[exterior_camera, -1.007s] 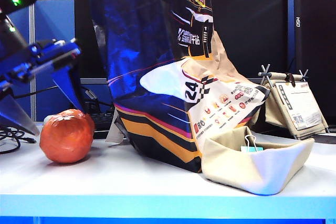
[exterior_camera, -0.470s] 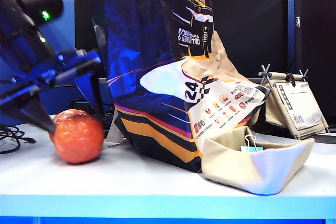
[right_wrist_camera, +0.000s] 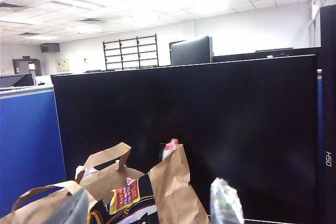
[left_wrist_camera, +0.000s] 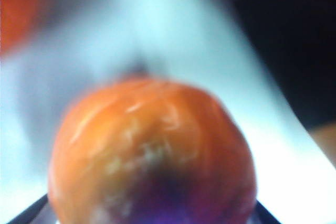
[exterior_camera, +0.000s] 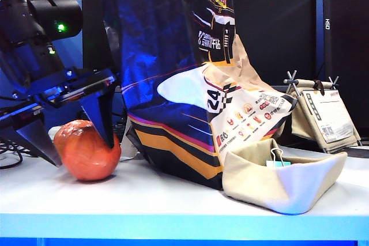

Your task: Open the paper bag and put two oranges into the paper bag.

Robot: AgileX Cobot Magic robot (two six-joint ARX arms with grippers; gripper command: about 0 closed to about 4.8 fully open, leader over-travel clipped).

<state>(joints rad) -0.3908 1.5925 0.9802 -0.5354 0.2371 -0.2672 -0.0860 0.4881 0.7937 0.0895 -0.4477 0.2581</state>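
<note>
The paper bag stands tall at the table's middle, dark blue with orange and magenta stripes and a white "24" patch; its top runs out of the exterior view. A glossy wrinkled orange lies to its left. My left gripper is open, one dark finger on each side of this orange. The left wrist view is blurred: the orange fills it between the finger edges, and a second orange-red blur shows farther off. My right gripper stands open at the bag's brown top.
A low beige fabric tray with a binder clip sits against the bag's right foot. A small stand with a card is behind it at the right. Black monitors close the back. Cables lie at the left edge.
My left gripper has come down and to the right, and its fingers now straddle the orange. The orange has shifted a little toward the bag. The bag has barely moved.
</note>
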